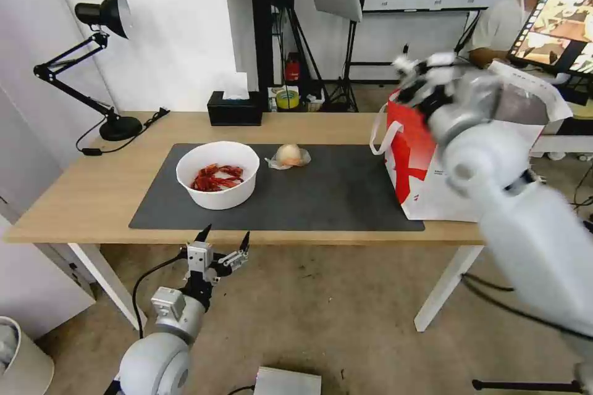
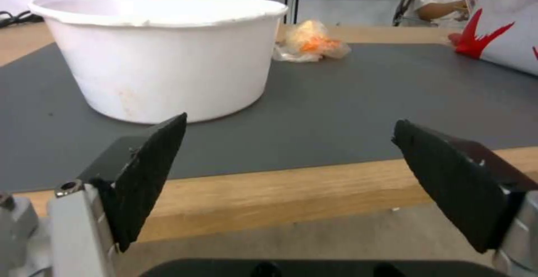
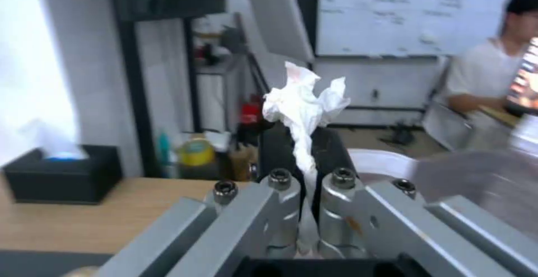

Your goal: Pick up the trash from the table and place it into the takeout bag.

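Black-tipped and spread wide apart, the left pincer (image 1: 223,238) hangs just off the near edge of the table (image 1: 68,210), a little above tabletop height and holding nothing. Past that edge lies the dark grey mat (image 1: 321,197), and on its left part stands the white bowl (image 1: 217,174) with red shells inside. Just beyond the bowl, near the far edge of the mat, rests the plastic-wrapped beige lump (image 1: 289,155), apart from the bowl. At the right end of the table stands the takeout bag (image 1: 426,179), white and red, its bottom partly on the mat's right edge. Raised over the mouth of the bag is the right pincer (image 3: 305,151), its fingers (image 3: 275,151) pressed together on the small white paper wad (image 3: 305,102), which sticks up crumpled above them. Against the far edge of the table sits a black tissue box (image 1: 234,110).
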Robot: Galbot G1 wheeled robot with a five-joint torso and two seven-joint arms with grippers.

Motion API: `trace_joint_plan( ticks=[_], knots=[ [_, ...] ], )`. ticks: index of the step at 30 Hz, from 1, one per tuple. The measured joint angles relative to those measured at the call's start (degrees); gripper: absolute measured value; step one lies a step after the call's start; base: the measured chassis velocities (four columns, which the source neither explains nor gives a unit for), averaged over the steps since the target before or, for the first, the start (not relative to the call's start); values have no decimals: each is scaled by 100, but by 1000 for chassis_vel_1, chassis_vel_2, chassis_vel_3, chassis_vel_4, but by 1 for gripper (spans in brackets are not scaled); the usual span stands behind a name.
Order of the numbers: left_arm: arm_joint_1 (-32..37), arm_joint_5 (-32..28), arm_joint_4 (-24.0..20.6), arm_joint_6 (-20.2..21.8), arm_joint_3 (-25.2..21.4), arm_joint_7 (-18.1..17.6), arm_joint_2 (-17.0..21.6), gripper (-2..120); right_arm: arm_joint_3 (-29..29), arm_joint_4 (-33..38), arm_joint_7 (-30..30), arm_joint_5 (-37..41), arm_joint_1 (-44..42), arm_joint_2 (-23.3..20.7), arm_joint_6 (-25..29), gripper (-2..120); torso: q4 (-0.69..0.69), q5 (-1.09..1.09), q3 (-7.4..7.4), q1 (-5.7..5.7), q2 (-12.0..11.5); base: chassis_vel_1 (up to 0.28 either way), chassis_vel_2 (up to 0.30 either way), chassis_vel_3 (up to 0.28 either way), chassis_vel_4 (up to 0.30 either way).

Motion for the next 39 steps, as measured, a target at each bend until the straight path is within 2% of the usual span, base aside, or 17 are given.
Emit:
trace_joint_plan(
  ticks=[3,7,15,18,19,23,24,26,27,30,31,33,34,36,37,39],
  knots=[
    [-33,-1,39,0,58,-1,-2,100,11,-311,297,228,118,-88,-145,0,2,-1,0,0,0,0,0,0,0],
    [-104,-1,61,0,117,-1,-15,100,9,-620,393,272,212,-89,-174,0,2,-1,1,0,-1,0,0,0,0],
    [-128,-1,62,0,122,-2,-7,100,-1,-765,743,422,185,-36,-234,0,2,-1,1,0,-1,0,0,0,0],
    [-125,-3,61,0,113,-3,4,100,-1,-804,840,510,170,11,-235,13,2,-1,1,0,-2,0,0,0,0],
    [-125,-3,61,0,113,-3,4,100,-1,-804,840,510,170,11,-235,13,2,-1,1,0,-2,0,0,0,0],
    [-132,-6,61,0,120,-3,-3,100,-5,-788,889,519,137,51,-230,33,2,-2,1,0,-2,0,0,0,0],
    [-132,-6,61,0,120,-3,-3,100,-5,-788,889,519,137,51,-230,33,2,-2,1,0,-2,0,0,0,0],
    [-132,-7,61,0,124,-3,-3,100,-7,-771,889,510,113,55,-226,41,2,-2,1,0,-2,0,0,0,0],
    [-132,-7,61,0,124,-3,-3,100,-7,-771,889,510,113,55,-226,41,2,-2,1,0,-2,0,0,0,0],
    [-133,-8,61,0,126,-3,-2,100,-7,-745,885,498,87,56,-221,55,2,-2,1,0,-1,0,0,0,0],
    [-133,-8,61,0,126,-3,-2,100,-7,-745,885,498,87,56,-221,55,2,-2,1,0,-1,0,0,0,0],
    [-135,-8,61,1,132,-3,-2,100,-9,-724,873,486,61,52,-219,67,2,-2,1,0,-2,0,0,0,0],
    [-135,-8,61,1,132,-3,-2,100,-9,-724,873,486,61,52,-219,67,2,-2,1,0,-2,0,0,0,0],
    [-130,-7,62,1,140,-3,-8,100,-11,-700,864,478,40,34,-218,78,2,-2,1,0,-2,0,0,0,0],
    [-130,-7,62,1,140,-3,-8,100,-11,-700,864,478,40,34,-218,78,2,-2,1,0,-2,0,0,0,0],
    [-119,-5,44,2,141,-3,-8,100,-11,-663,858,474,21,16,-216,89,2,-2,1,0,-1,0,0,0,0]
  ],
)
